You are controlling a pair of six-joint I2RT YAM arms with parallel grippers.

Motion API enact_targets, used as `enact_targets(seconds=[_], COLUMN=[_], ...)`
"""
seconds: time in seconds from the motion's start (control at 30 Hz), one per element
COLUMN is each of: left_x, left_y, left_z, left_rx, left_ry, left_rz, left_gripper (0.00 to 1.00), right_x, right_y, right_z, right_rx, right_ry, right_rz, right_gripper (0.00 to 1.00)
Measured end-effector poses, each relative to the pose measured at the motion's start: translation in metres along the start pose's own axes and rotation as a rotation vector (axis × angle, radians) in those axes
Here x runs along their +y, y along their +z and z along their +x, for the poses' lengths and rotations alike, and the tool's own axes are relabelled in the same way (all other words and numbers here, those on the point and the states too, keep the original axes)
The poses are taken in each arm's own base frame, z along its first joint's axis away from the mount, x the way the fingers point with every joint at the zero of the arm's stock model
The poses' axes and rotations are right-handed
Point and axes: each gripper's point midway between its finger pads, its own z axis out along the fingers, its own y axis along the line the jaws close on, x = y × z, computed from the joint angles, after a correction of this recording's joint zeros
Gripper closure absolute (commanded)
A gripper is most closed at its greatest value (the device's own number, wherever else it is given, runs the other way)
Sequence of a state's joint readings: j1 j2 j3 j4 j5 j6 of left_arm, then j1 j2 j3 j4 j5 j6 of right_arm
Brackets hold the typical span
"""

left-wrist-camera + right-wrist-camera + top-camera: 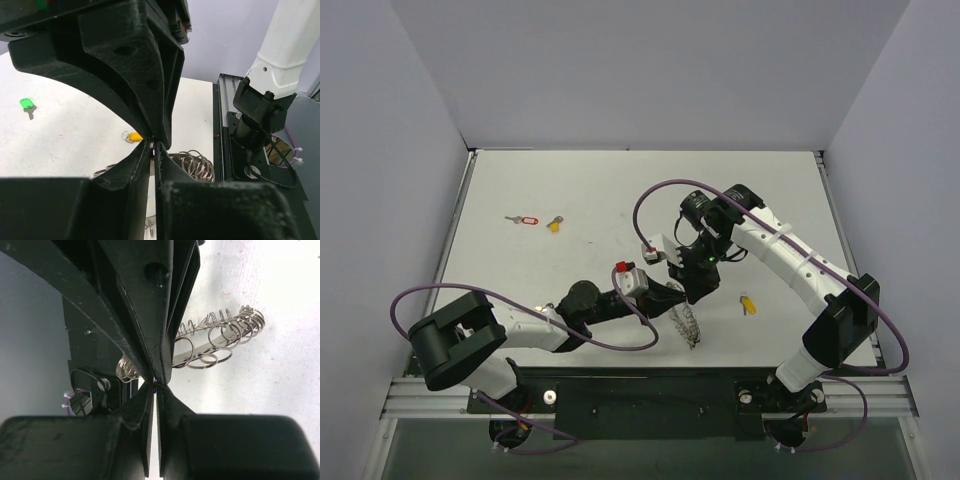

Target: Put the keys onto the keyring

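Left gripper (153, 145) jaws pinch one link of floppy silver wire-link keyring (195, 162). Right gripper (155, 381) jaws closed, coils behind. Judged light, limp, slippery: grip a single link.

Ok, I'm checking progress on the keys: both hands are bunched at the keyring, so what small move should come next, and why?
Probably swing the right hand over to the yellow key lying just to its right. The left hand pinches a link of the keyring, while the right hand is shut with no key visible in it, so it seems the free one to fetch.
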State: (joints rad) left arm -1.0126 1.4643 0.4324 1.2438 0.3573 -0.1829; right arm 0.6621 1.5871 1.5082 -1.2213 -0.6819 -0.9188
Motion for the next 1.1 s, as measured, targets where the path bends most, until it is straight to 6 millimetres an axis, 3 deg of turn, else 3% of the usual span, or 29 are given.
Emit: enact_targets(seconds=[0.1,0.23,0.33,0.4,0.63,0.73,0.87,1.1], left_x=[0.001,0.002,0.002,0.002,-0.003,-0.005,-0.005,-0.001], left_y=[0.002,0.004,0.004,0.002,-0.012,-0.014,-0.016,-0.019], left_z=[0.001,0.003,0.004,0.006,0.011,0.004,0.000,0.006], left_rx=[0.009,0.021,0.025,0.035,0.052,0.026,0.001,0.013], left_ry=[-0.005,-0.014,-0.018,-0.020,-0.027,-0.027,-0.055,-0.181], left_rz=[-0.002,-0.004,-0.005,-0.007,-0.011,-0.007,-0.008,-0.038], left_gripper=[1.00,1.00,1.00,1.00,1.00,1.00,1.00,1.00], right_x=[0.001,0.000,0.000,0.000,-0.005,-0.005,0.010,0.026], right_y=[0.000,-0.001,-0.001,-0.002,-0.023,-0.038,-0.045,-0.037], right_z=[0.002,0.003,0.004,0.002,0.001,0.000,0.007,-0.007], right_rx=[0.008,0.017,0.020,0.003,-0.100,-0.187,-0.296,-0.406], right_ry=[0.003,0.002,0.002,0.006,0.009,-0.048,-0.199,-0.358], right_rz=[-0.001,0.003,0.006,0.003,0.043,0.077,0.093,0.010], right_gripper=[1.00,1.00,0.75,0.66,0.59,0.46,0.46,0.51])
